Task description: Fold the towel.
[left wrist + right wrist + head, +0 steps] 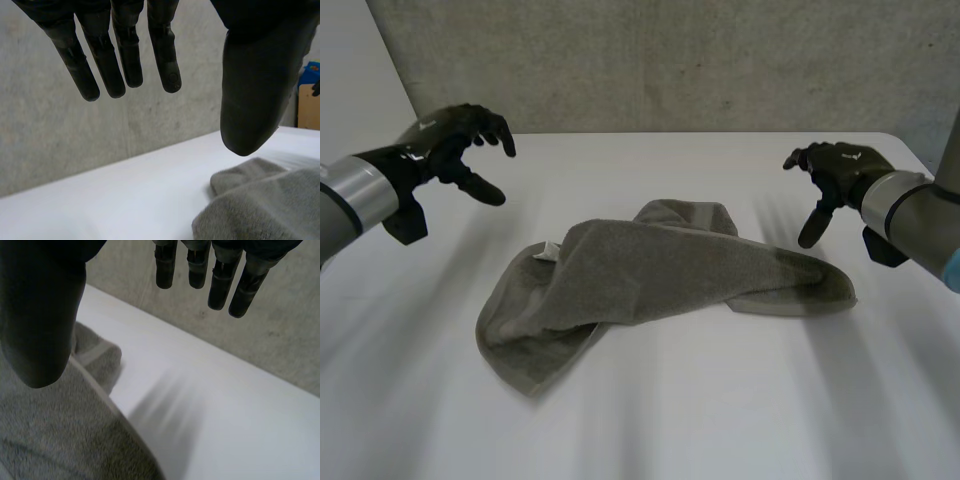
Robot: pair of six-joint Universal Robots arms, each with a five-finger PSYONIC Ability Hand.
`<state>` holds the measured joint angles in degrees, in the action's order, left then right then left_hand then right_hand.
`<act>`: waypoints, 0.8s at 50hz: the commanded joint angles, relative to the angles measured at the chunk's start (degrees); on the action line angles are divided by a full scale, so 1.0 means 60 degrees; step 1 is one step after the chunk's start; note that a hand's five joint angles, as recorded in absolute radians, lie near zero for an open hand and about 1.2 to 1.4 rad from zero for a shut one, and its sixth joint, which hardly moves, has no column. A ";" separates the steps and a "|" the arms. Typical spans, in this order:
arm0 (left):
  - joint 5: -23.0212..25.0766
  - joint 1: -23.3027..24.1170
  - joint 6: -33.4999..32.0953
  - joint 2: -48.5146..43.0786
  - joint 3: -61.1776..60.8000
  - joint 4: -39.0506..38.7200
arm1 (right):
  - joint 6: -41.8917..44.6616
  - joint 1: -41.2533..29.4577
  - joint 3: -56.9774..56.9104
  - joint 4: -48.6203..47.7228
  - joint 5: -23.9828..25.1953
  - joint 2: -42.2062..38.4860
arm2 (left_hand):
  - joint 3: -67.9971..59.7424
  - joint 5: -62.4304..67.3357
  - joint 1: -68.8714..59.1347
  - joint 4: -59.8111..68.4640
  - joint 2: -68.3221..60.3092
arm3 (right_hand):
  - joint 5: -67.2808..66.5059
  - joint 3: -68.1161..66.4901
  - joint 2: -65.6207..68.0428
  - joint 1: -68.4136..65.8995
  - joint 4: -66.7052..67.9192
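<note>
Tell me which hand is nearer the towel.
The right hand: its thumb points down close to the towel's end on that side. The left hand hovers open, farther from the other end.

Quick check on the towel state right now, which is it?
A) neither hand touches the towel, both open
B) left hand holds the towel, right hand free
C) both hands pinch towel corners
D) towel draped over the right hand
A: the left hand and right hand are off to either side with relaxed fingers holding nothing, while the towel lies rumpled on the table between them.
</note>
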<state>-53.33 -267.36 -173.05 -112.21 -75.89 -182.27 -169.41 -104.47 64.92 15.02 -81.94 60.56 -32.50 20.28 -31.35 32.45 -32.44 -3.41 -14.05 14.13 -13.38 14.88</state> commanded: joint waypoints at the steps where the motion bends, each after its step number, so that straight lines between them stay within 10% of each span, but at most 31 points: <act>1: -0.1011 0.0393 -0.0131 -0.1758 0.1291 0.0363 | 0.0155 0.0083 0.0136 -0.0424 -0.0025 -0.0732 | 0.0351 0.0019 0.0159 -0.0342 0.0341 | 0.0568 0.0676 -0.0689 0.0563 -0.0813; 13: -0.2463 0.1638 -0.1494 -0.4527 0.4543 0.1680 | 0.0667 0.0142 0.0166 -0.0541 -0.0025 -0.1494 | 0.0490 -0.0120 0.0298 -0.0482 0.0480 | 0.0568 0.0676 -0.0689 0.0563 -0.0813; 33: -0.2449 0.2738 -0.2314 -0.7152 0.7535 0.3366 | 0.0697 0.0142 0.0283 -0.0614 -0.0010 -0.1597 | 0.0687 -0.0318 0.0496 -0.0679 0.0677 | 0.0568 0.0676 -0.0689 0.0563 -0.0813; 40: -0.2449 0.2782 -0.2329 -0.7050 0.7521 0.3410 | 0.1223 0.0098 0.0254 -0.0541 -0.0010 -0.2006 | -0.1416 0.1785 -0.1607 0.1424 -0.1426 | -0.3307 -0.3200 0.3187 -0.3313 0.3063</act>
<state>-68.02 -250.70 -187.00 -155.21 -30.38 -161.82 -164.31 -103.68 66.62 11.44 -82.05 50.25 -35.84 26.20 -36.48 35.79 -36.24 -15.05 -24.36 24.53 -24.13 24.43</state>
